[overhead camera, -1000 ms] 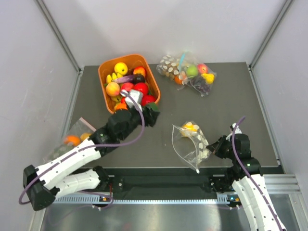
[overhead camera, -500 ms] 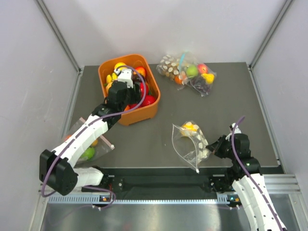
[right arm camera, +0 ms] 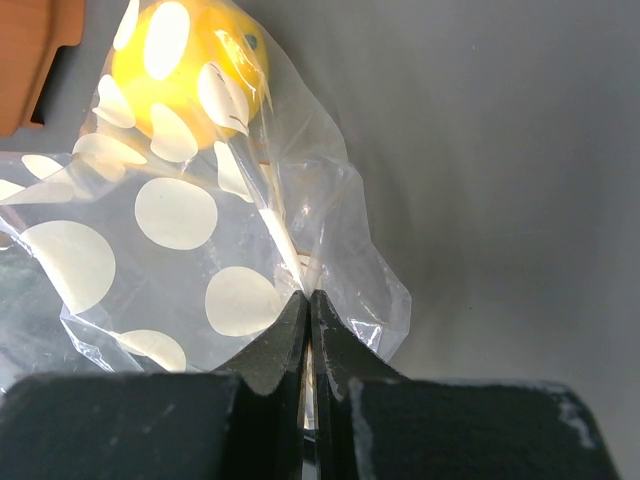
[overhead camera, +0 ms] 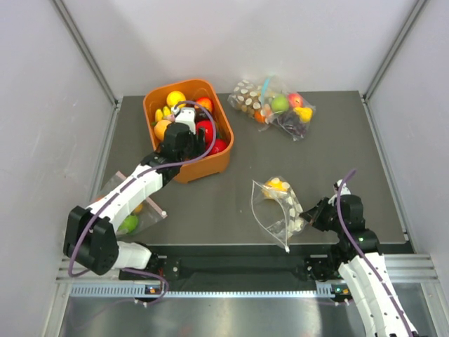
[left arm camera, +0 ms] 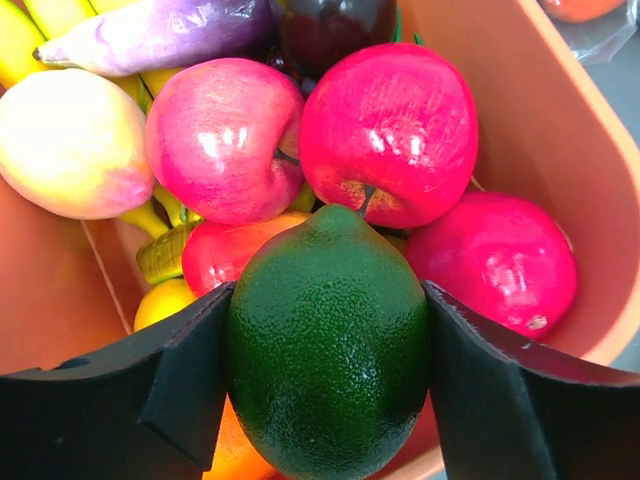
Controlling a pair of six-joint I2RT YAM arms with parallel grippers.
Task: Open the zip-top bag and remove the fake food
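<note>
The emptying step is in hand: over the orange bin, upper left in the top view, the left gripper clamps a green fruit that only its wrist view shows. The right gripper pinches shut on the zip-top bag, lower centre, a yellow fruit inside; next, I judge, the left must release and return.

Colours logged: zip-top bag clear, printed with large white polka dots; yellow fruit inside it, glossy; lime dark green, finely pebbled skin; apples red to pink with pale speckling; aubergine pale purple; bin orange; table dark grey, plain.
</note>
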